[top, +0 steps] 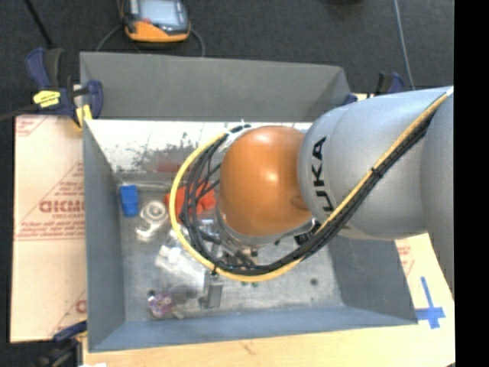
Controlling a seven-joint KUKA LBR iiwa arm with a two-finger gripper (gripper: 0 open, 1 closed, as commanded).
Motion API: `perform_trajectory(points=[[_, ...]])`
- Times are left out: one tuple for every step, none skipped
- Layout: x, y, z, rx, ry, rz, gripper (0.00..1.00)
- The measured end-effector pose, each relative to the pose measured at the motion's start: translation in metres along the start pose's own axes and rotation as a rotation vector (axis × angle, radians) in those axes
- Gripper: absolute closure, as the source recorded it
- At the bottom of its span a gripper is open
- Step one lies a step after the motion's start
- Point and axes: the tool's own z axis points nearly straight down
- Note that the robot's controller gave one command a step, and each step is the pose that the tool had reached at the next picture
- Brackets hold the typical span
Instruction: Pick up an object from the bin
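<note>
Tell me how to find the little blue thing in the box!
Look in the grey bin, on its floor near the left wall, left of the robot's big orange cover. The blue block sits beside a whitish round piece; nothing else there is blue.

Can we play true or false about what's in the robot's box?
1. A small blue block lies near the left wall of the bin. True.
2. The robot's round cover is green. False: it is orange.
3. A little purple thing lies in the bin's lower-left corner. True.
4. The arm reaches in from the left. False: it comes from the right.
</note>
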Motion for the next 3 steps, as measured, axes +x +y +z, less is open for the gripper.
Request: perform_trajectory(points=[[-0.0894,-0.0289,0.1123,-0.006,-0.032,-0.139,0.00],[-0.0974,-0.0253,0.1129,-0.005,-0.020,0.084,0.00],[-0.0990,-0.0256,0.1121,-0.003,-0.013,0.086,0.00]])
